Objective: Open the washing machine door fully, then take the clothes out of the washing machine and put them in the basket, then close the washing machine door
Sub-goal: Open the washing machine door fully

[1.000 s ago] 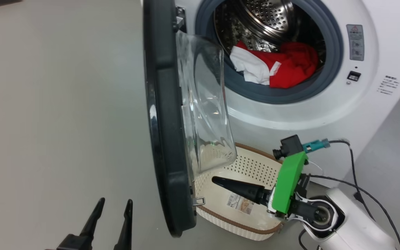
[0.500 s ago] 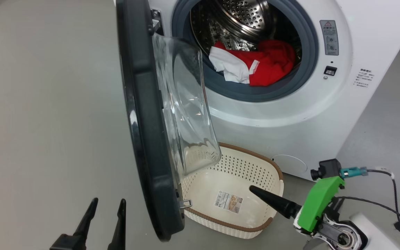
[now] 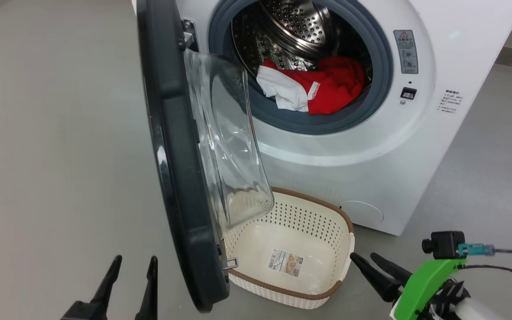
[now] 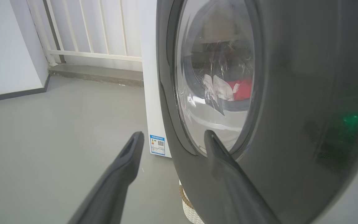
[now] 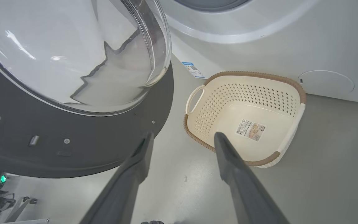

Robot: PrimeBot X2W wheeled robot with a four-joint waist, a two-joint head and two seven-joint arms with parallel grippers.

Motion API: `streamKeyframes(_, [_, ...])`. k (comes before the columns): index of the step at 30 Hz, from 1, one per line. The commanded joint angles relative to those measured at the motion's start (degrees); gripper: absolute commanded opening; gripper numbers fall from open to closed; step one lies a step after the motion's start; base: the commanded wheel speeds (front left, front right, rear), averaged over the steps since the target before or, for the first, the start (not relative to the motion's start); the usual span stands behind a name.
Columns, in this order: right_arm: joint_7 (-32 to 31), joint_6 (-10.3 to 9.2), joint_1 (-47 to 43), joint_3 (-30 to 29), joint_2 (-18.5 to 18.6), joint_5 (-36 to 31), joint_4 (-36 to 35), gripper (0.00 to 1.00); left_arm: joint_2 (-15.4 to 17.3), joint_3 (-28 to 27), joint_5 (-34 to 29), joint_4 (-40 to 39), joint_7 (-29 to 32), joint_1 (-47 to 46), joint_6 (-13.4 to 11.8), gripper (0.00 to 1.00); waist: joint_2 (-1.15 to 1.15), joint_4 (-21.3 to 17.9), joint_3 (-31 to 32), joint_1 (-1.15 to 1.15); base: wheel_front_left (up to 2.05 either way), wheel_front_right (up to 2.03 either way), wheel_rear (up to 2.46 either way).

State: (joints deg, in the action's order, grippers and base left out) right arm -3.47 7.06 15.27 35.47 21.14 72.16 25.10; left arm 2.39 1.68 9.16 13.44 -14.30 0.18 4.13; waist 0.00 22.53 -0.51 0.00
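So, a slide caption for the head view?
Washing machine door open, clothes in the drum, basket empty, left gripper and right gripper open.

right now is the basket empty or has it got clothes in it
Empty. The basket has a bare cream floor with just a label sticker on it; the clothes lie inside the washing machine drum.

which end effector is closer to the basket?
The right end effector, tips just off the basket; the left end effector sits across the open washing machine door from it.
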Motion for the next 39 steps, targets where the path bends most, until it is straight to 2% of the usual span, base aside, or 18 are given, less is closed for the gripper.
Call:
streamKeyframes(1, [2.57,0.43,-1.18,1.49,0.81,-1.14,-0.23,1.0,0.49,-2.09,0.23,-0.99,-0.7,-0.64,0.29,1.0,0.0,0.07,0.18,0.0,0.0,0.0,0.0])
streamKeyframes(10, [15.97,0.43,-0.88,5.8,1.06,-5.35,4.03,1.0,0.49,-2.54,0.0,-0.5,-0.7,0.0,0.44,1.0,0.0,-0.08,0.82,0.0,0.0,0.0,0.0])
streamKeyframes(12, [16.83,0.43,-0.66,6.12,1.16,-6.37,4.49,1.0,0.49,-2.61,-0.05,-0.46,-0.7,0.05,0.46,1.0,0.0,-0.14,0.91,0.0,0.0,0.0,0.0])
streamKeyframes(16, [18.35,0.43,-0.06,6.27,1.44,-12.57,6.25,1.0,0.49,-2.89,-0.26,-0.4,-0.7,0.37,0.52,1.0,0.0,-0.41,1.3,0.0,0.0,0.0,0.0])
streamKeyframes(22, [18.44,0.43,-3.17,-5.48,-1.37,-26.78,2.8,1.0,0.49,-3.02,-0.31,-0.48,-0.7,0.46,0.63,1.0,0.0,-0.67,1.34,0.0,0.0,0.0,0.0])
streamKeyframes(28, [18.45,0.43,-9.34,-17.71,-6.54,-40.9,-3.73,1.0,0.49,-2.73,-0.33,-0.64,-0.7,0.47,0.58,1.0,0.0,-0.69,1.35,0.0,0.0,0.0,0.0])
streamKeyframes(33, [18.46,0.43,-12.27,-22.77,-9.46,-46.23,-7.08,1.0,0.49,-2.63,-0.35,-1.02,-0.7,0.51,0.45,1.0,0.0,-0.64,1.38,0.0,0.0,0.0,0.0])
streamKeyframes(39, [18.46,0.43,-14.28,-24.97,-10.95,-48.96,-6.96,1.0,0.49,-2.65,-0.41,-1.21,-0.7,0.74,0.48,1.0,0.0,-0.58,1.48,0.0,0.0,0.0,0.0])
